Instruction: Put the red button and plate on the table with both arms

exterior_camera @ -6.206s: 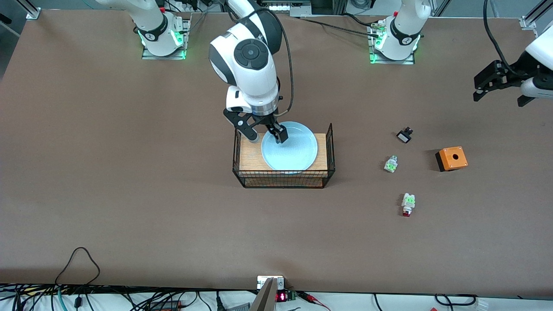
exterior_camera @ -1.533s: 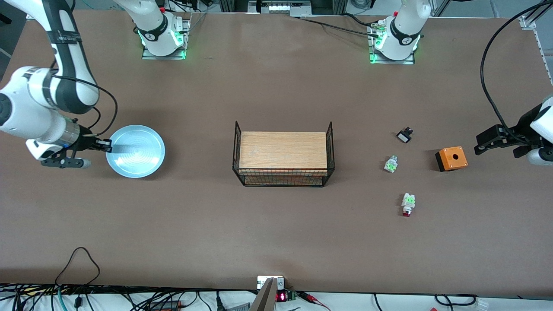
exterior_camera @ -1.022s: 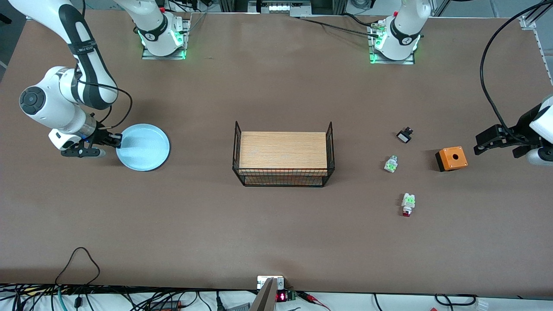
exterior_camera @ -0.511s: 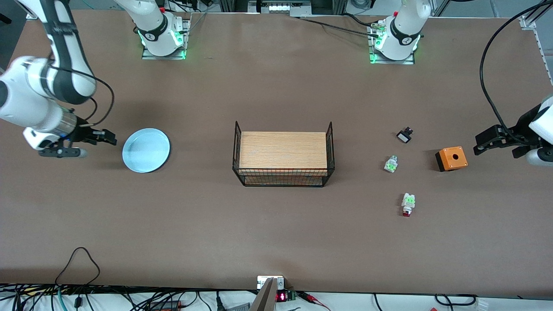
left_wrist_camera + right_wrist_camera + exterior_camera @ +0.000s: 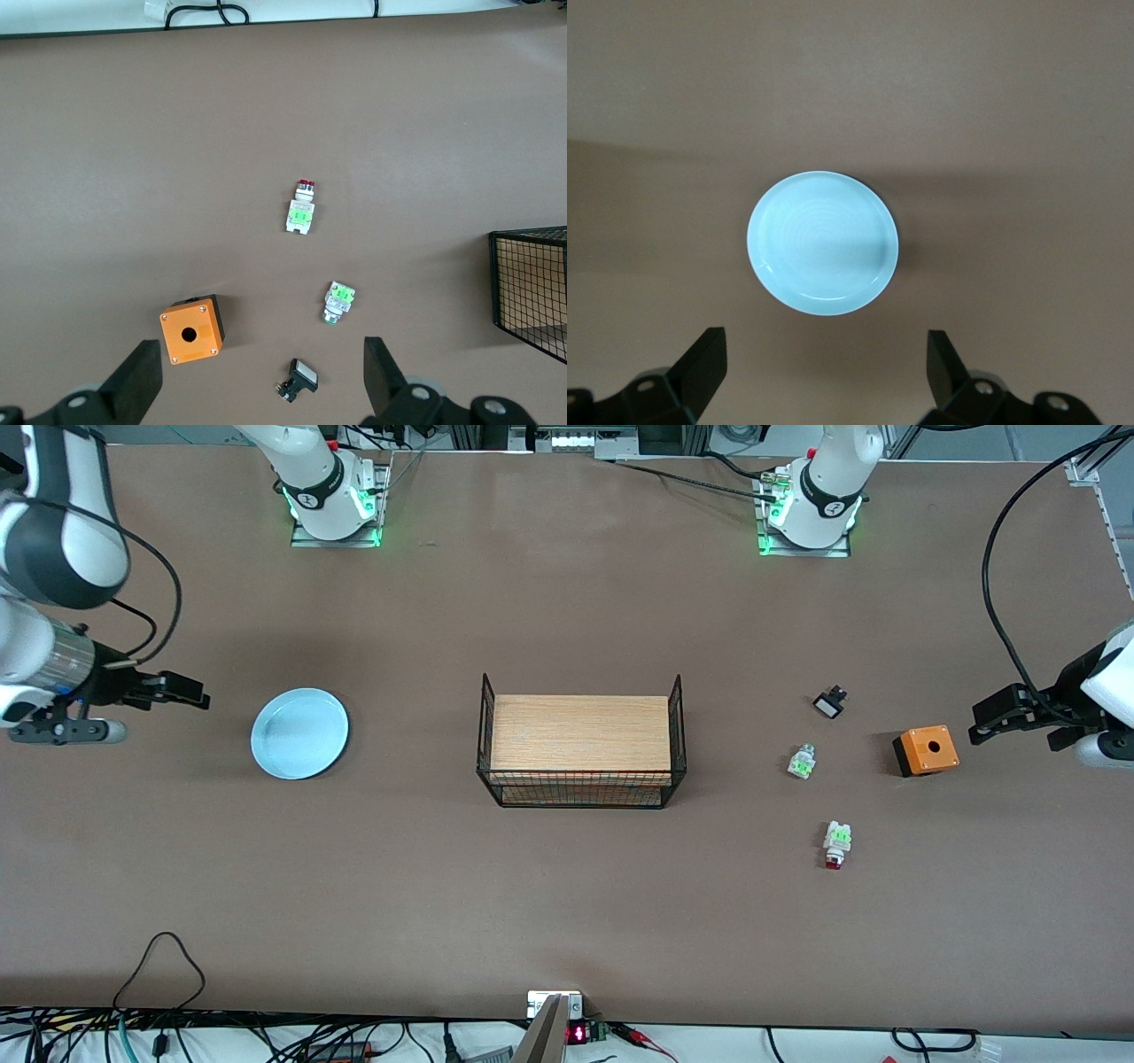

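The light-blue plate [image 5: 299,732] [image 5: 822,241] lies flat on the brown table [image 5: 567,895] toward the right arm's end, with nothing touching it. My right gripper [image 5: 162,717] [image 5: 824,335] is open and empty, drawn back from the plate's rim at that end of the table. The red button [image 5: 835,845] [image 5: 302,207], a tiny white block with a green patch and a red tip, rests on the table toward the left arm's end. My left gripper [image 5: 1014,740] [image 5: 261,345] hangs open and empty beside the orange box, well apart from the button.
A wooden-topped black wire basket stand [image 5: 582,744] [image 5: 532,288] sits mid-table. Near the button lie an orange box with a black hole [image 5: 926,749] [image 5: 190,329], a clear-white part with green [image 5: 802,762] [image 5: 337,302] and a small black part [image 5: 830,703] [image 5: 299,379].
My right gripper opened, let go of the plate and pulled back toward the right arm's end of the table. The plate now rests flat. The left arm has moved down and sideways.
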`<state>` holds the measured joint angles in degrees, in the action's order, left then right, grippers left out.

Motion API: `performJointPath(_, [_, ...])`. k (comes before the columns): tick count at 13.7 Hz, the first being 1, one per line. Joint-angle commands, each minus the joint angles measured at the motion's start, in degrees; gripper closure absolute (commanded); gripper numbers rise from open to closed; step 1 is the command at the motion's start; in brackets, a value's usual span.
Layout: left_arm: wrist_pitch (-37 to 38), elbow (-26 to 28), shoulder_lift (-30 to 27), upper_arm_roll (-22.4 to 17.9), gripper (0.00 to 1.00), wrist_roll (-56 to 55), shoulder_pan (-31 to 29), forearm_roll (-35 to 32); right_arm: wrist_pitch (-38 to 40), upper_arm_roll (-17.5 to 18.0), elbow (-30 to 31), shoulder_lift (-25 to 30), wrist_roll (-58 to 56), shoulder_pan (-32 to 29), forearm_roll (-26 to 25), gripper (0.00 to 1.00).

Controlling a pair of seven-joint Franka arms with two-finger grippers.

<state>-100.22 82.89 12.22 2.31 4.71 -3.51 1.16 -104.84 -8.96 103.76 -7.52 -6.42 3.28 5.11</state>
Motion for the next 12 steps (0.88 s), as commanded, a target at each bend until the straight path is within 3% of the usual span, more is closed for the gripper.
performJointPath(1, [-0.2, -1.1, 0.5, 0.1, 0.0, 0.4, 0.0, 0.4, 5.9, 0.0, -6.5, -0.9, 3.3, 2.2, -0.6, 0.0])
performJointPath(3, [-0.2, -1.1, 0.6, 0.1, 0.0, 0.4, 0.1, 0.4, 7.5, 0.1, -9.3, -0.7, 3.7, 3.6, -1.2, 0.0])
performJointPath(7, [-0.3, -1.1, 0.9, 0.1, 0.0, 0.3, 0.1, 0.7, 9.2, 0.9, -10.9, 0.6, 3.7, 6.1, -8.4, 0.0])
performJointPath(12, [-0.3, -2.0, 1.3, 0.1, 0.0, 0.2, 0.2, 0.6, 10.9, 0.4, -11.7, 0.4, 3.6, 5.8, -8.6, 0.0])
